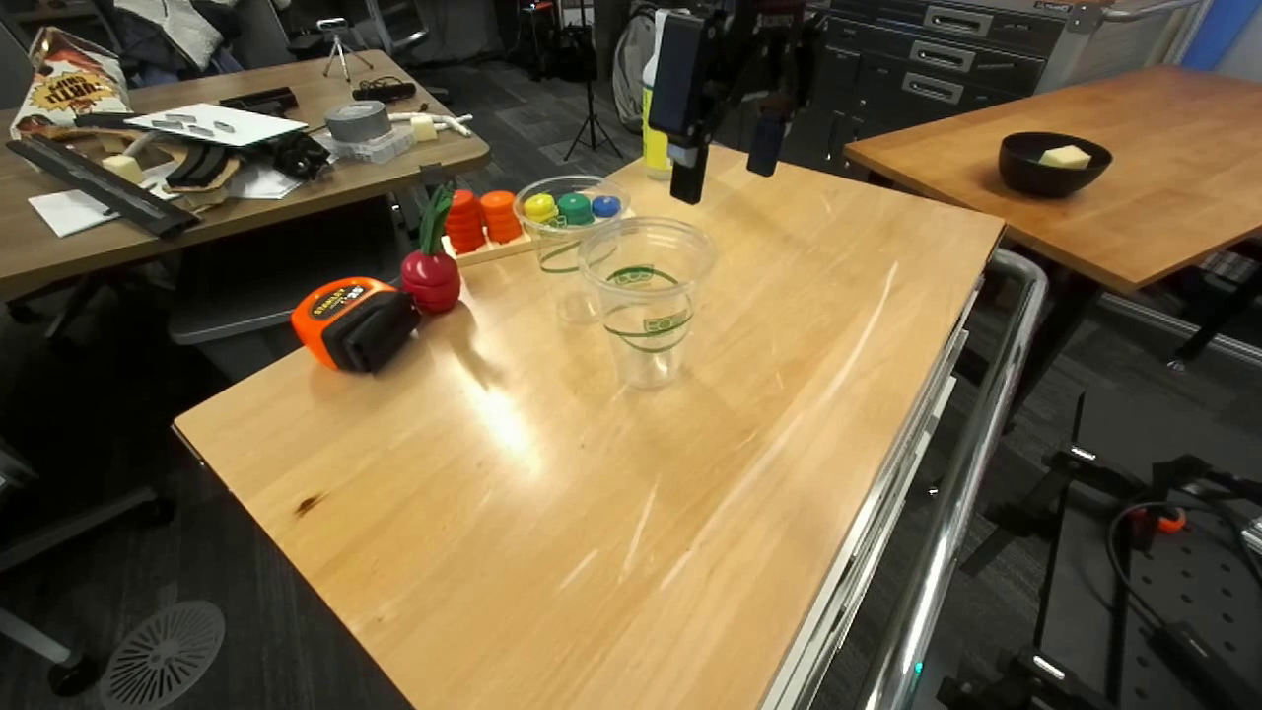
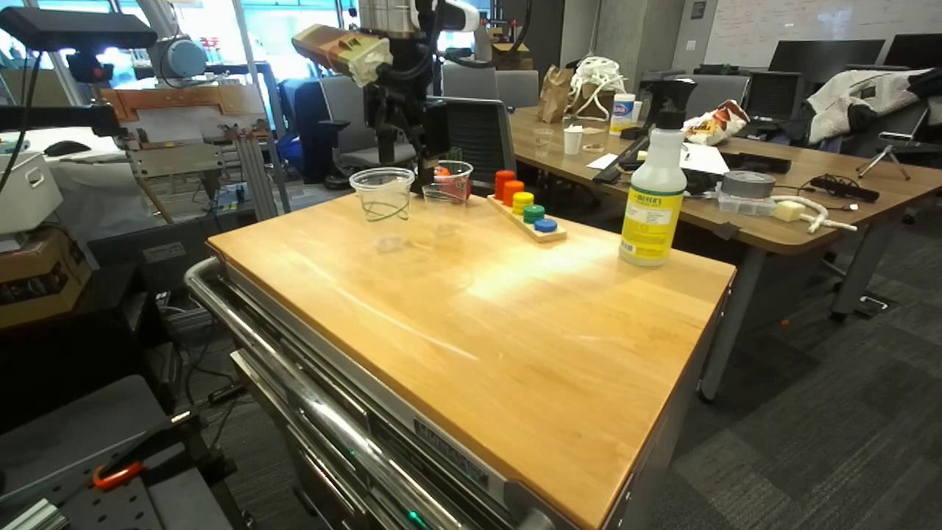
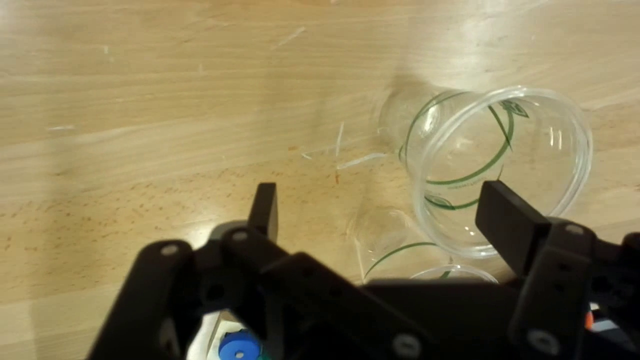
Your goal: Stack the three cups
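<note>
The stacking is partly done at most: the larger-looking cup (image 3: 442,132) and the half-hidden cup (image 3: 392,242) stand separately, both upright on the tabletop (image 1: 769,473), below the gripper (image 3: 378,195) and off toward one of its fingers (image 3: 507,220). In the wrist view the first has its rim passing behind that finger, while the second, just beside it, is partly covered by the gripper's own body. In an exterior view the two bodies show apart, so neither is nested in the other.

On the tabletop no third cup shows as a body of its own. The larger-looking cup has several green lines and a rim that seems layered, so it may be two cups nested; but clear walls also let far-side print through, and I cannot settle it. If that reading is right, one nesting is done and one is left, joining the half-hidden cup to this pair. If not, both are left.

The gripper hangs above both cups, fingers spread wide, pinching nothing. The next pick, I judge, has not begun; it calls for a sideways shift, then a descent.
</note>
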You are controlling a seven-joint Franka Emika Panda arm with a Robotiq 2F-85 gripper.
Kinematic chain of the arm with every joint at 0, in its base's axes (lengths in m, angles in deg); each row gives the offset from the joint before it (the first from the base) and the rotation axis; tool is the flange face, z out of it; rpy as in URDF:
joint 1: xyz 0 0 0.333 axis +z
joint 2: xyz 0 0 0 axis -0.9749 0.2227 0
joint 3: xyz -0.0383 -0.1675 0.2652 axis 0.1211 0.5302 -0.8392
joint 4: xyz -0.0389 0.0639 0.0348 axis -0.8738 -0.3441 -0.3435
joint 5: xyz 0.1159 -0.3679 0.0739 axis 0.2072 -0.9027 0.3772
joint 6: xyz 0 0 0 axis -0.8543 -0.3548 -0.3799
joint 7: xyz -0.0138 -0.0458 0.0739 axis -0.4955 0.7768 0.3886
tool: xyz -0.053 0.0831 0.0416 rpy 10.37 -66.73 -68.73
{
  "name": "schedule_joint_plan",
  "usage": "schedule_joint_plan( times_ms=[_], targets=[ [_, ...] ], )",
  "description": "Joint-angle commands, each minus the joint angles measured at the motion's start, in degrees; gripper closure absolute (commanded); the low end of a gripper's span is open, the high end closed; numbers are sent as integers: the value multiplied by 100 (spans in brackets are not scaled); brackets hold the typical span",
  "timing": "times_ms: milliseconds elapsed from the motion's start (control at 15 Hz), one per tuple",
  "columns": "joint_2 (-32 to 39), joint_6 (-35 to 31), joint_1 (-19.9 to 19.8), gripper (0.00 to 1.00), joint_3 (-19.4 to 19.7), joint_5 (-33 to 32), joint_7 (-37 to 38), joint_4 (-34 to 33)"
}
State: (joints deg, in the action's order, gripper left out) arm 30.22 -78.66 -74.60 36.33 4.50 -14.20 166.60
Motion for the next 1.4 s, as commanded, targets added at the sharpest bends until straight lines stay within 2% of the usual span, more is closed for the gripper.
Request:
schedule_joint_plan(
  times_ms=[0,533,600,733,800,867,1333],
  targets=[
    [51,12,74,0,-102,-271,239,-50],
    [521,-16,116,0,-162,-584,599,-303],
    [591,-21,126,3,-162,-568,606,-341],
    [765,-50,142,28,-156,-518,643,-453],
    [830,-45,148,29,-152,-468,659,-516],
    [905,-58,155,36,-148,-454,677,-585],
    [984,45,126,91,-130,-108,678,-832]
  ],
)
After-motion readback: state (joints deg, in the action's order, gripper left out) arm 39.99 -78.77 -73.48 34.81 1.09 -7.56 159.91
